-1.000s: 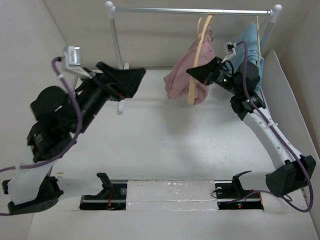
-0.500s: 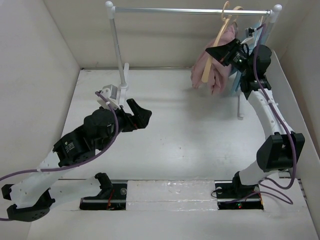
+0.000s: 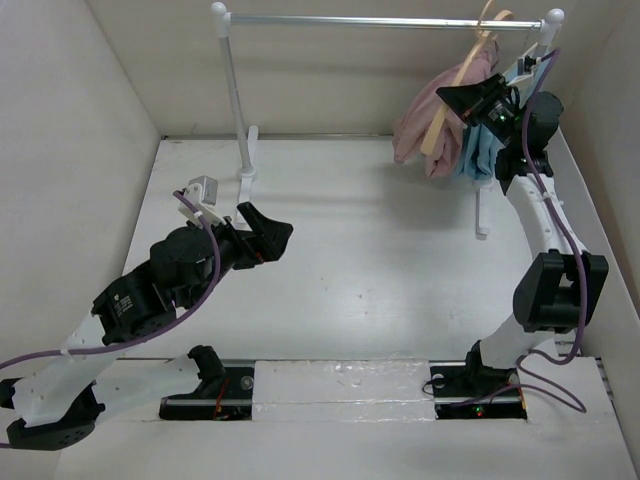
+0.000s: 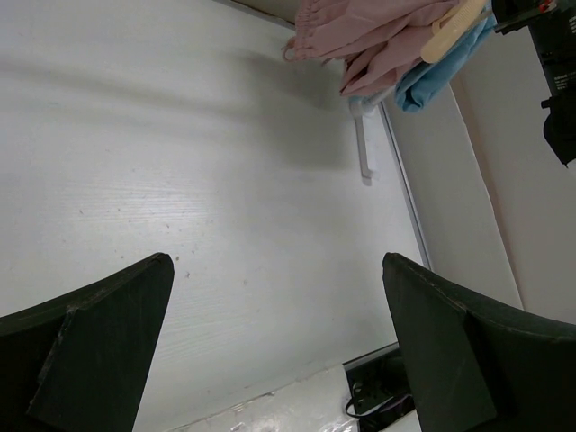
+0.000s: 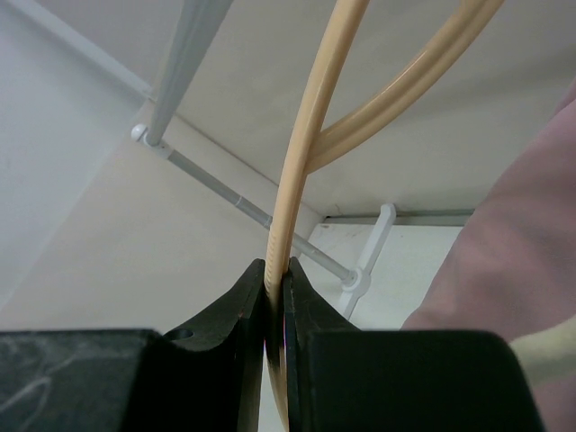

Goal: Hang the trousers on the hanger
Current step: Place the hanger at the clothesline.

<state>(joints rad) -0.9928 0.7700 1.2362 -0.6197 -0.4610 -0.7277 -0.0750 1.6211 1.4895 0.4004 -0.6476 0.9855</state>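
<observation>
Two arms stood over the white worktop point(image 3: 380, 260), seen from the overhead camera. The right arm reached high toward 1 o'clock, up by the far right end of the metal rail point(image 3: 360, 20). Its wrist camera showed the right end effector point(image 5: 277, 274) nearly closed, both fingers pinched flat against a thin tan arm of the hanger point(image 5: 301, 153), with the wood running up between them toward 12 o'clock. The trousers point(image 3: 415, 125) hung in a bunched pink mass draped over that hanger, off the worktop and just below the rail, at 6 o'clock of the gripping fingers. The hanger's hook reached the rail line; whether it sat over the rail could not be told. A light-blue garment point(image 3: 482, 160) hung just beside the trousers, at about 4 o'clock of them and touching or nearly so.

The left arm lay low at 9 o'clock of the worktop. The left end effector point(image 4: 277, 265) was spread fully wide and held nothing, its two dark fingers framing bare worktop, well apart from the trousers.
</observation>
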